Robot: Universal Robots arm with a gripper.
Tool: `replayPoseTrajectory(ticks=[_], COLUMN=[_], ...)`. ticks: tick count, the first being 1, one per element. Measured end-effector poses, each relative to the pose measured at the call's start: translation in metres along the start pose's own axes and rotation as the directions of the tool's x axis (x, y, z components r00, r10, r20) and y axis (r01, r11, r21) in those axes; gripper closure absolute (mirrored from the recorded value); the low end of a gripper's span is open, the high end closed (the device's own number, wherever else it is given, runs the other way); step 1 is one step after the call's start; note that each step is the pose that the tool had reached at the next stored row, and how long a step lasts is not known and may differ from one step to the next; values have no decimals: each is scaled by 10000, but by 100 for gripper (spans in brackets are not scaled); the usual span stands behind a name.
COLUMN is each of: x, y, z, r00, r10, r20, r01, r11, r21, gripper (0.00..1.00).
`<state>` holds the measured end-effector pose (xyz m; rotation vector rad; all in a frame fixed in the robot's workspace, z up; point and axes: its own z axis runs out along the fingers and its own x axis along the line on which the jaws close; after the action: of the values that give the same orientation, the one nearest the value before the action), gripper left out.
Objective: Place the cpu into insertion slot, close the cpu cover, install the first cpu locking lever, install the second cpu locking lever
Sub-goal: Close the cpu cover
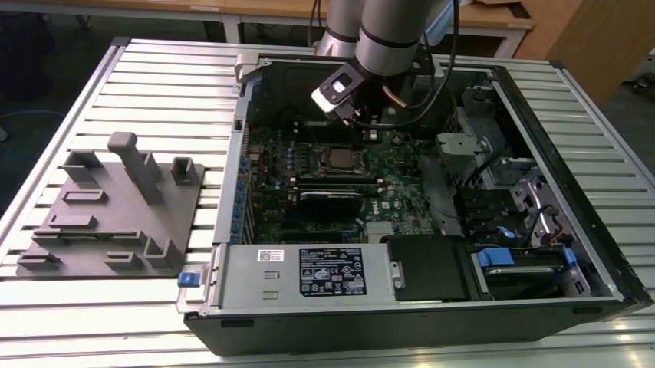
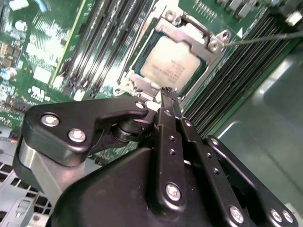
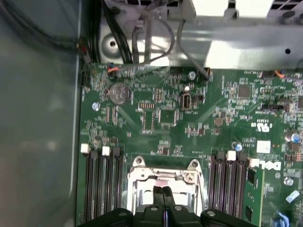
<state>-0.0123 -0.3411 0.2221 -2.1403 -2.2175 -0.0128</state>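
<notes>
The cpu (image 2: 168,66) lies flat in the insertion slot (image 1: 343,159), its pale metal face up. The silvery cpu cover (image 2: 191,32) lies down around it as a frame. A thin metal locking lever (image 2: 265,38) runs out from one corner of the socket; whether it is latched cannot be told. My gripper (image 2: 165,94) hangs just above the socket's edge with its black fingers pressed together and nothing between them. In the first wrist view the gripper (image 3: 163,190) sits over the socket frame (image 3: 139,177). In the exterior view the gripper (image 1: 353,116) is above the board, inside the open computer case.
Long black memory slots (image 2: 109,38) flank the socket on both sides (image 3: 102,184). The case's grey wall (image 3: 38,118) and cable bundles (image 3: 142,33) are close by. A drive cage (image 1: 511,261) fills the exterior view's right. A grey fixture plate (image 1: 113,215) lies outside the case.
</notes>
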Motion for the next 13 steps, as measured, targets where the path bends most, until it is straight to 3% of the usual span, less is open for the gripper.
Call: replayPoseTrajectory(ticks=[13], x=[7], y=[-268], z=[70], r00=[10000], r10=[26], r20=[-1], r01=[-26], r11=[10000], r21=[-1], gripper=[89])
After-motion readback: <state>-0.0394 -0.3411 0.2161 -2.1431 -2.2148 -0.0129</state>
